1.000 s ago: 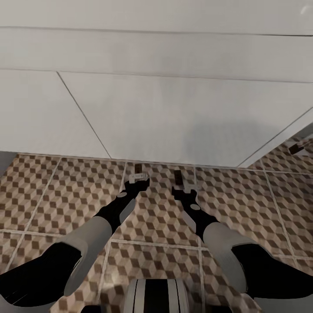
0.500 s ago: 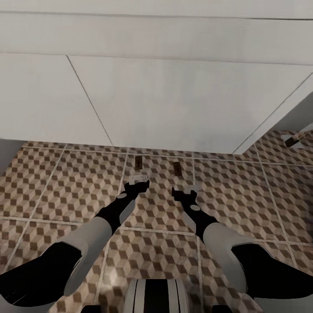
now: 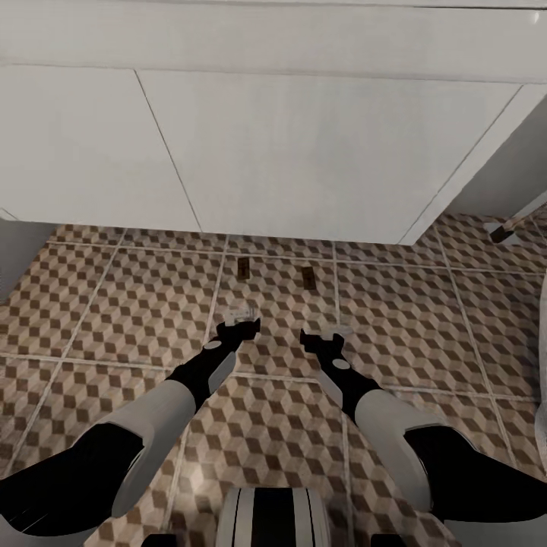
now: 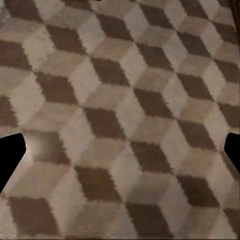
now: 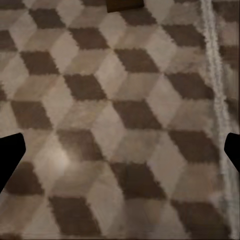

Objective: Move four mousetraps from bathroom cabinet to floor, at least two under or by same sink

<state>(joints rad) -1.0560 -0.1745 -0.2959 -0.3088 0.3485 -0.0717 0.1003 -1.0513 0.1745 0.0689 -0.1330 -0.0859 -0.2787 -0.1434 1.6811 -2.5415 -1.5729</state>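
Observation:
Two mousetraps lie on the cube-patterned bathroom floor just in front of the white sink: one mousetrap to the left, the other mousetrap to the right. My left gripper hovers open and empty a short way nearer to me than the left trap. My right gripper is open and empty too, short of the right trap. In the left wrist view, the left gripper has bare tiles between its fingers. In the right wrist view, the right gripper frames tiles, with a trap's edge beyond it.
The sink's white front panels overhang the floor across the far side. A small dark-and-white object lies on the floor at the far right. A white curved edge shows at the right border, and a grey surface at the left.
The whole picture has shifted, with the sink now higher in it. The gap between both open grippers and the two mousetraps on the floor has grown.

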